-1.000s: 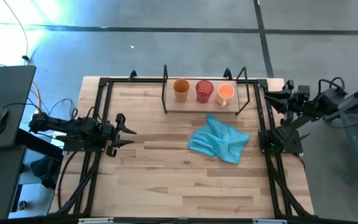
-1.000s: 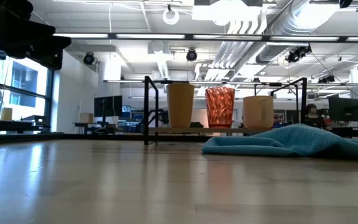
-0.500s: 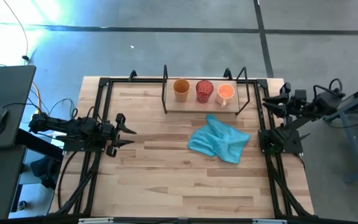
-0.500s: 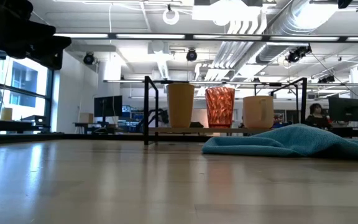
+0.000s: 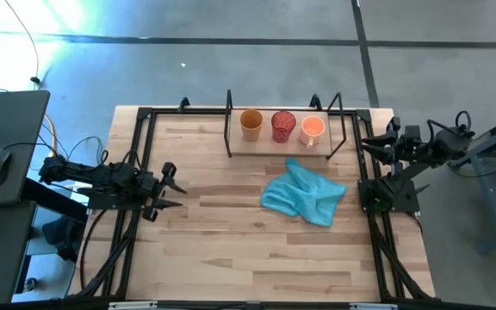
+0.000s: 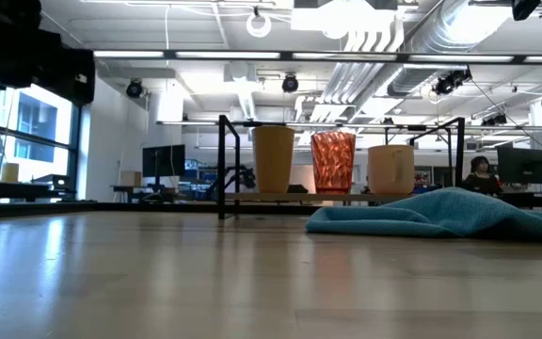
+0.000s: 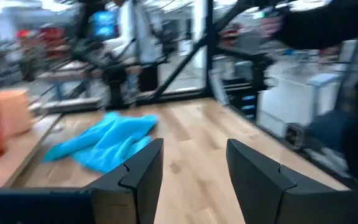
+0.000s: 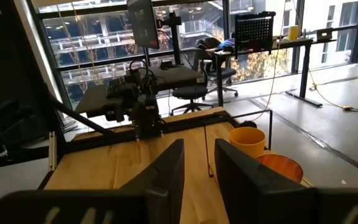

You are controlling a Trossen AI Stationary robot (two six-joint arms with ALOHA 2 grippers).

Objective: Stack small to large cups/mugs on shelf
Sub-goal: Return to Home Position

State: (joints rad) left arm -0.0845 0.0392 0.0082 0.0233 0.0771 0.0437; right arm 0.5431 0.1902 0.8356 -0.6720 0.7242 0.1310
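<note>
Pale wood planks form your table [image 5: 231,250], edged with black rails. It stands on grey concrete in a bright open workshop with ceiling ducts, desks and tall windows. A person [image 6: 479,169] shows far in the background.

Your left arm lies low along the table's left edge. The left gripper [image 5: 172,188] points inward over bare wood, its fingers partly open. Your right arm is folded at the far right corner. The right gripper [image 5: 372,142] faces the shelf, fingers slightly parted and holding nothing.

The low black metal-rod shelf with a light wooden base [image 5: 265,147] runs lengthwise along the far edge. A crumpled blue cloth [image 5: 304,194] lies just in front of it.

Three vessels stand upright on the base in a row, mouths up: the mustard-yellow cup [image 5: 251,121] at left, the patterned red cup [image 5: 283,125] in the middle and the light orange mug [image 5: 313,128] at right.
</note>
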